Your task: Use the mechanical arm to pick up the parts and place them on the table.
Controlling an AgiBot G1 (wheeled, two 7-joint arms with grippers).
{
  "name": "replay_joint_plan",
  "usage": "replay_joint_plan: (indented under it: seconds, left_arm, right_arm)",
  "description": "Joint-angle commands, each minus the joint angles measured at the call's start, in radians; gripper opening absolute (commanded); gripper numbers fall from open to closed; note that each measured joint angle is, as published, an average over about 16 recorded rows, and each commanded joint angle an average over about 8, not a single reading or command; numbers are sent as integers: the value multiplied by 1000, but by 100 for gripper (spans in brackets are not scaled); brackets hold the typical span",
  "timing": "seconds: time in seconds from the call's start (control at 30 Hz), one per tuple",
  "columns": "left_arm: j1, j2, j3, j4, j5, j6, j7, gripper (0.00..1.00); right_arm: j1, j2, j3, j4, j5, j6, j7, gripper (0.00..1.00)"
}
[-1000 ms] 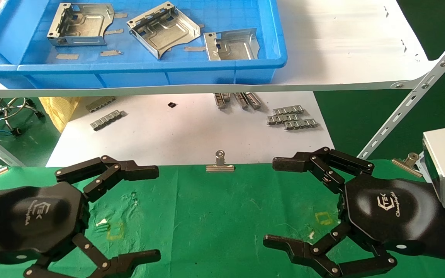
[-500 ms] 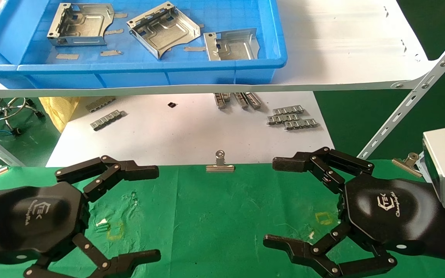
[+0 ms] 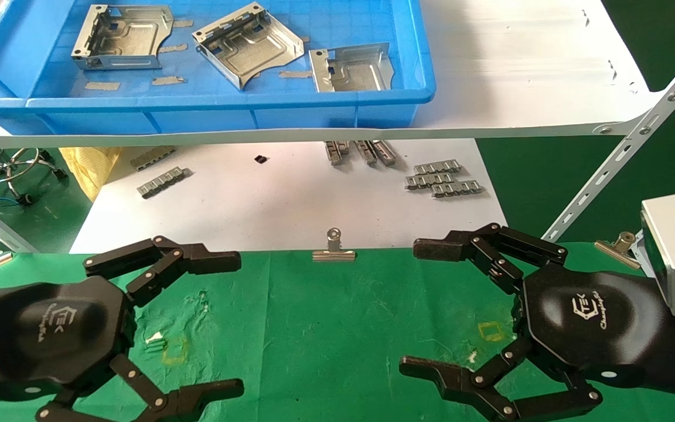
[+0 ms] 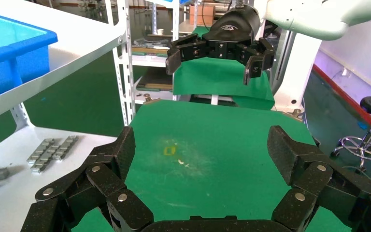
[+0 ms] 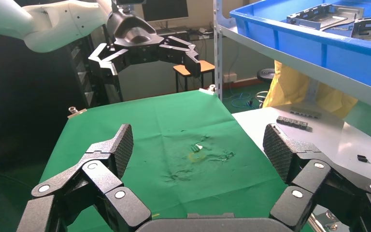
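Note:
Three silvery sheet-metal parts (image 3: 120, 36) (image 3: 249, 44) (image 3: 350, 67) lie in the blue tray (image 3: 197, 104) on the upper white shelf at the back. My left gripper (image 3: 238, 322) hovers open and empty over the left side of the green table (image 3: 326, 328). My right gripper (image 3: 411, 308) hovers open and empty over its right side. In the left wrist view my open fingers (image 4: 200, 154) frame bare green cloth. The right wrist view (image 5: 198, 150) shows the same. No part lies on the table.
A white board (image 3: 267, 199) behind the table carries ribbed grey strips (image 3: 440, 177). Binder clips (image 3: 333, 249) (image 3: 619, 246) hold the cloth's far edge. A slanted white shelf brace (image 3: 624, 158) rises at the right. Yellow square outlines (image 3: 493, 331) mark the cloth.

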Motion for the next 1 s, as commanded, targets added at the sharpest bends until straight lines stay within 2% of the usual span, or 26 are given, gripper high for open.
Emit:
replay_joint_plan:
  seconds: [0.03,0.5,0.53,0.77,0.8,1.0]
  left_arm:
    - [0,0,0,0,0,0,0,100]
    - [0,0,0,0,0,0,0,100]
    - [0,0,0,0,0,0,0,100]
    - [0,0,0,0,0,0,0,100]
    - [0,0,0,0,0,0,0,100]
    - [0,0,0,0,0,0,0,100]
  right_arm:
    - [0,0,0,0,0,0,0,100]
    - [0,0,0,0,0,0,0,100]
    - [0,0,0,0,0,0,0,93]
    - [0,0,0,0,0,0,0,5]
    - [0,0,0,0,0,0,0,0]
    - [0,0,0,0,0,0,0,0]
